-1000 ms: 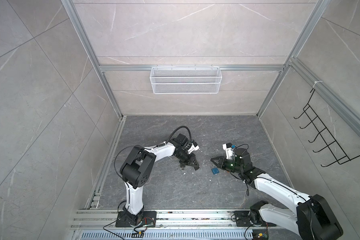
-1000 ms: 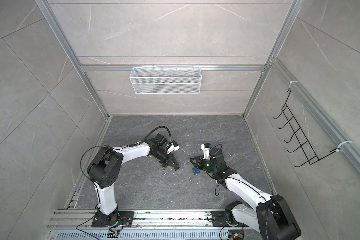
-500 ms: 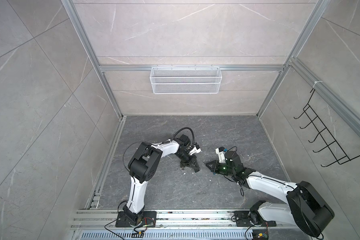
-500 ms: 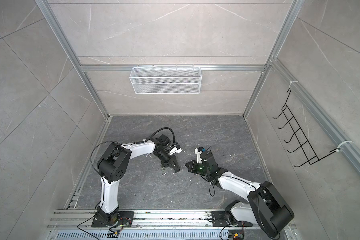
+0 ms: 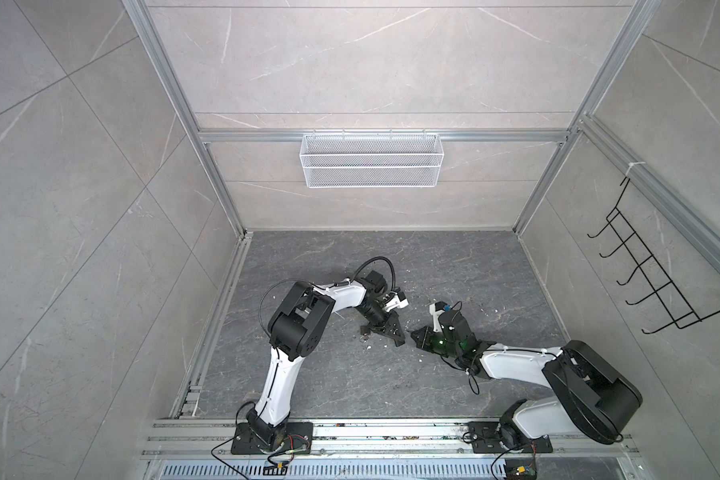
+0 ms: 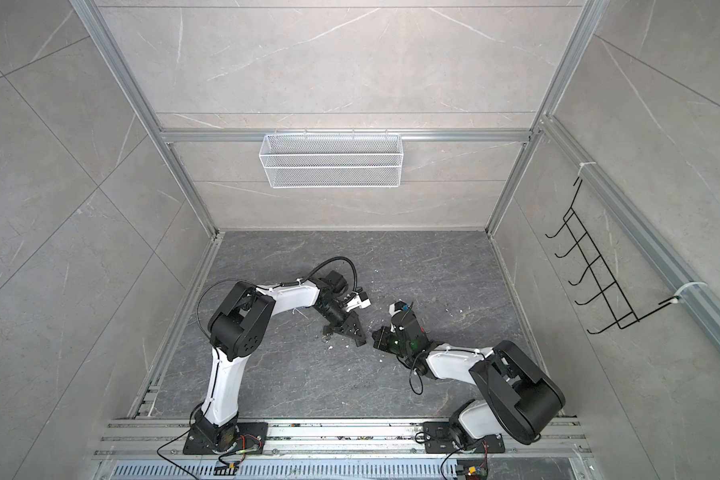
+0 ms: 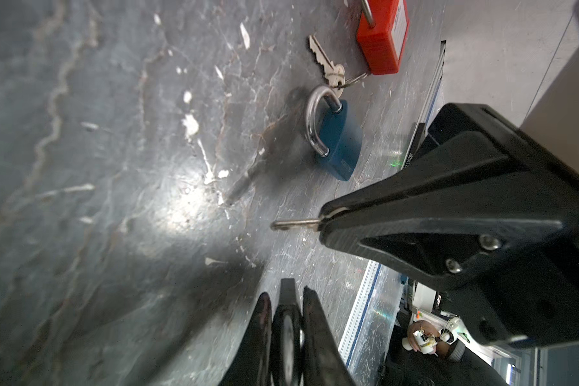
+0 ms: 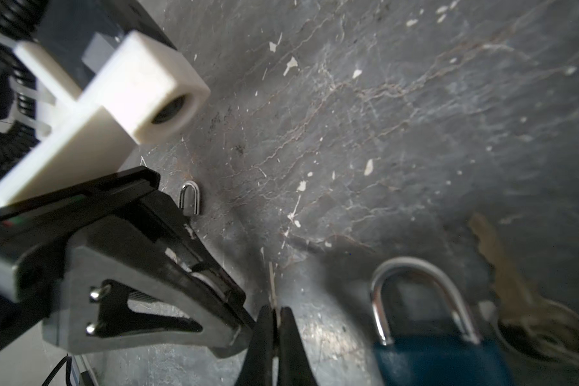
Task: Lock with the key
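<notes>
My right gripper (image 8: pixel 274 308) is shut on a silver key (image 7: pixel 291 224), whose blade sticks out past the fingertips. A blue padlock (image 7: pixel 340 143) with a steel shackle lies on the dark floor just beyond it and fills the near corner of the right wrist view (image 8: pixel 442 361). In both top views the right wrist hides it. My left gripper (image 7: pixel 286 292) is shut on a narrow black thing with a silvery middle; what it is I cannot tell. Both grippers sit tip to tip near the floor's middle, the left gripper (image 5: pixel 396 340) and the right gripper (image 5: pixel 415 334).
A second key (image 7: pixel 325 60) on a ring and a red padlock (image 7: pixel 381 36) lie past the blue one. A small steel shackle (image 8: pixel 190 197) shows behind the left gripper. A white wire basket (image 5: pixel 371 166) hangs on the back wall and a black hook rack (image 5: pixel 649 282) on the right wall.
The right gripper has moved left toward the left gripper and now covers the blue padlock in the top views. The left arm's elbow has swung right. The left gripper has moved a little right.
</notes>
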Robot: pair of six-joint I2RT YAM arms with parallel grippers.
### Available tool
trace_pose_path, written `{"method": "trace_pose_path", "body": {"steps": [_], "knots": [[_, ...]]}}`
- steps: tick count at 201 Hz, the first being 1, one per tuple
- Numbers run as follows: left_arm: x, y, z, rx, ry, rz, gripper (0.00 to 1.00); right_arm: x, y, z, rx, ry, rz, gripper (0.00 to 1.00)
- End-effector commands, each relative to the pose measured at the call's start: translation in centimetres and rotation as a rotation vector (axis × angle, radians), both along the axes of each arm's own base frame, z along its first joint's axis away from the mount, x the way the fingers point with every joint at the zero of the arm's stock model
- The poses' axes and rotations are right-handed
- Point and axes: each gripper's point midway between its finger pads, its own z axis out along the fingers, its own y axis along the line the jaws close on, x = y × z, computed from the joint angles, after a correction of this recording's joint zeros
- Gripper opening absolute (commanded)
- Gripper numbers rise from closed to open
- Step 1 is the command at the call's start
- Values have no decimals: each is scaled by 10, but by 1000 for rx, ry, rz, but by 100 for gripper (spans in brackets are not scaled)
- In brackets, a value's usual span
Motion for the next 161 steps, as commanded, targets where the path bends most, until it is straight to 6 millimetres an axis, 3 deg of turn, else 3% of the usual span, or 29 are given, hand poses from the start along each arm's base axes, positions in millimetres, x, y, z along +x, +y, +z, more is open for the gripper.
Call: {"method": "trace_pose_path", "body": {"steps": [1, 31, 52, 91, 157, 161], "knots": [[1, -6, 6, -42, -2, -20, 18, 8, 2, 0, 10, -31, -41, 0], [6, -9, 4, -38, -11, -15, 23, 12, 3, -5, -6, -28, -62, 4], [9, -10, 0, -24, -10, -13, 38, 14, 5, -8, -11, -21, -64, 13], [15, -10, 2, -15, -41, 3, 60, 12, 10, -9, -4, -18, -58, 20], [37, -5, 23, 10, -174, 81, 63, 5, 5, 4, -38, -29, -61, 27], [40, -4, 25, 13, -180, 96, 70, 5, 4, 5, -45, -30, -64, 28]]}}
